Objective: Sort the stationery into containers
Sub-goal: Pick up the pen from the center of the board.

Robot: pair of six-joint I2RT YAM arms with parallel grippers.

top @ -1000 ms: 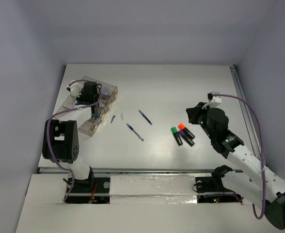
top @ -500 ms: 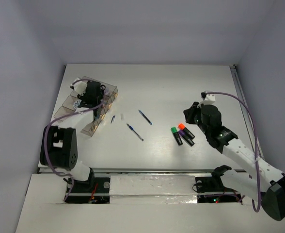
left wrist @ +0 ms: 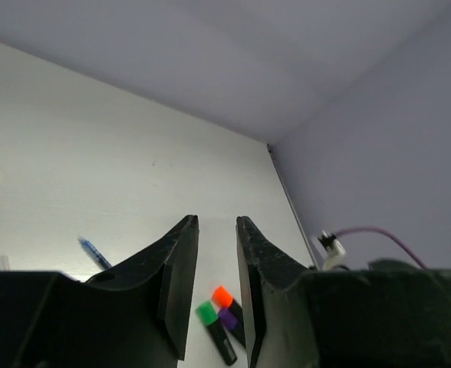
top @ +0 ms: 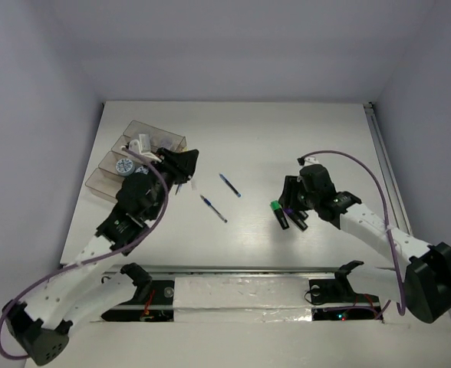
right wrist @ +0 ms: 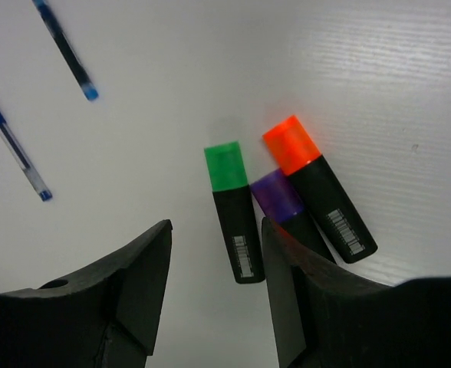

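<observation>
Three short black markers lie side by side right of centre: green-capped (right wrist: 233, 215), purple-capped (right wrist: 283, 203) and orange-capped (right wrist: 317, 192). My right gripper (right wrist: 216, 226) hangs open just above them, and the green marker's tail lies in the gap between its fingers. Two slim blue pens (top: 229, 185) (top: 213, 208) lie mid-table. A tiny white piece (top: 194, 185) lies beside my left gripper (top: 187, 165). That gripper has a narrow gap with nothing in it and points toward the markers (left wrist: 214, 330). The smoky-brown containers (top: 103, 178) stand at the far left and hold a patterned roll (top: 123, 165).
A small dark piece (top: 179, 188) lies next to the white piece. The left arm's body partly covers the containers' near end. A rail (top: 383, 153) runs along the table's right edge. White walls close the back and both sides.
My left gripper has left the containers and swung right toward mid-table, its jaws parted. My right gripper has moved left and down over the markers and gone from shut to open.
</observation>
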